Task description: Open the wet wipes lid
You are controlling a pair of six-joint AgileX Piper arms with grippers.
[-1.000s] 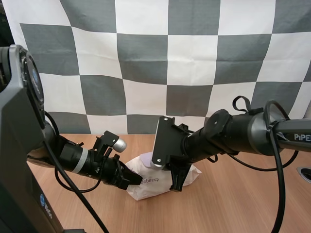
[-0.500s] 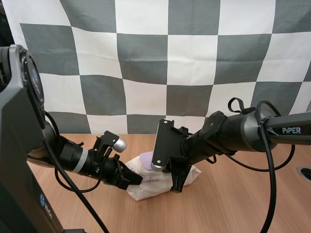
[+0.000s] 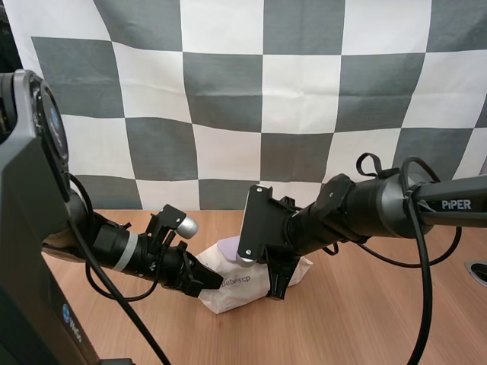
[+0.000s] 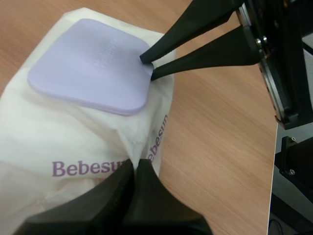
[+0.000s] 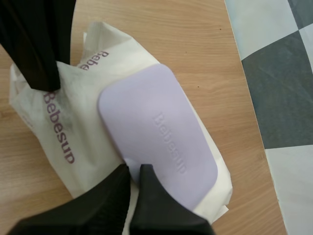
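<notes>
Wooden table [image 3: 365,304]: pack of wet wipes [image 3: 228,295] lies mid-table between both arms. On pack, lavender lid [image 4: 93,66] flat, not yet lifted. Left gripper [image 4: 135,164] closed, pinching wrapper fold by Bebesup print, likely anchoring pack. Right gripper [image 5: 134,169] nips lid's rim, narrow gap between fingers, seemingly set to peel upward.

The wet wipes pack [image 3: 236,295] lies on the bench [image 3: 365,319], with its lid [image 3: 227,247] on top. The left end effector [image 3: 213,283] touches the pack's end at 9 o'clock. The right end effector [image 3: 275,293] reaches in from 3 o'clock, its tips at the lid's edge.
</notes>
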